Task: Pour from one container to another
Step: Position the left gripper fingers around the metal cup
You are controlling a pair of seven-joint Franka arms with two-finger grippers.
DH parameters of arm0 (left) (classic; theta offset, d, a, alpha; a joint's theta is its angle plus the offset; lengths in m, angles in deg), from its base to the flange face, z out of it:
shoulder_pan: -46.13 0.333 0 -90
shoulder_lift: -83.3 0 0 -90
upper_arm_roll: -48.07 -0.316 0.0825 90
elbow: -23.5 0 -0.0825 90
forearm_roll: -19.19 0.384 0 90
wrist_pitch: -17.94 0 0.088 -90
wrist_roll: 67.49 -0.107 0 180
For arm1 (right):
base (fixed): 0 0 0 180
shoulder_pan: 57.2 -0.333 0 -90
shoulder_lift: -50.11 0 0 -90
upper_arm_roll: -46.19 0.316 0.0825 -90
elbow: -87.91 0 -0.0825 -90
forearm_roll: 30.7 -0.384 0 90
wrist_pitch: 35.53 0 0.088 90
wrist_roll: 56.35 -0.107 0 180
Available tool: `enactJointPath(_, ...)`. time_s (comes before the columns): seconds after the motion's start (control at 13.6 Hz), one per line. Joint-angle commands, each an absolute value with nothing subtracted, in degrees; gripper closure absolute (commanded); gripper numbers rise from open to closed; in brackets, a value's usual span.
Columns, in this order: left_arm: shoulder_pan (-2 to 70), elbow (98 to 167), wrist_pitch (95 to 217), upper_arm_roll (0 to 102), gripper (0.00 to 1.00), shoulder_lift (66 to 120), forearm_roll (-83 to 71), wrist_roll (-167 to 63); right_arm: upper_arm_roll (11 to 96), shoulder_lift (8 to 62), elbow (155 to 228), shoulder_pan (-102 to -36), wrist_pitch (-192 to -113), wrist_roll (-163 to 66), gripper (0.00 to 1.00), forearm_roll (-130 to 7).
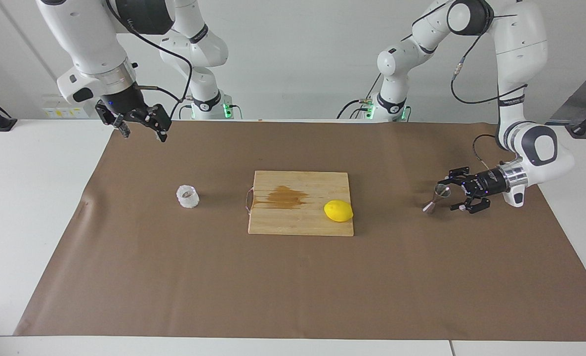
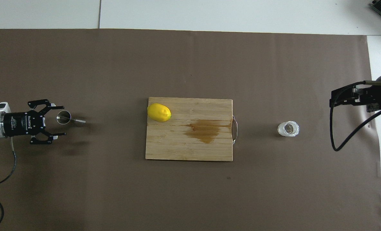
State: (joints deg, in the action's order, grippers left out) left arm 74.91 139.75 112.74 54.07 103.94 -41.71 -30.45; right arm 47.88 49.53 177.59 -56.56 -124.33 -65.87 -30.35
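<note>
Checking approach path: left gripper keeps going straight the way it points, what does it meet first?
The steel jigger. The left gripper, open and level, points toward the table's middle with the jigger's upper cone at its fingertips. Next in line would probably be the lemon.

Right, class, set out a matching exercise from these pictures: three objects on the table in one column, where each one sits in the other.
1. yellow lemon
2. whitish textured glass cup
3. shiny steel hourglass jigger

A. between the left gripper's open jaws
B. on the wooden cutting board
C. toward the right arm's end

Pairs: 1-B, 2-C, 3-A
</note>
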Motion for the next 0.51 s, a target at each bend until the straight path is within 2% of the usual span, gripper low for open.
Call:
enactJointPath(0.0,75.04,143.91,114.18,53.69,0.0,101.14,-43.56,-31.19,48.39,50.47,178.62,-55.97,-124.12,-66.45,0.0,-30.0)
enactJointPath(0.44,75.22,146.54,114.97,53.61,0.0,100.53,-46.89,-31.27,48.39,50.47,178.62,-55.89,-124.12,-66.45,0.0,-30.0)
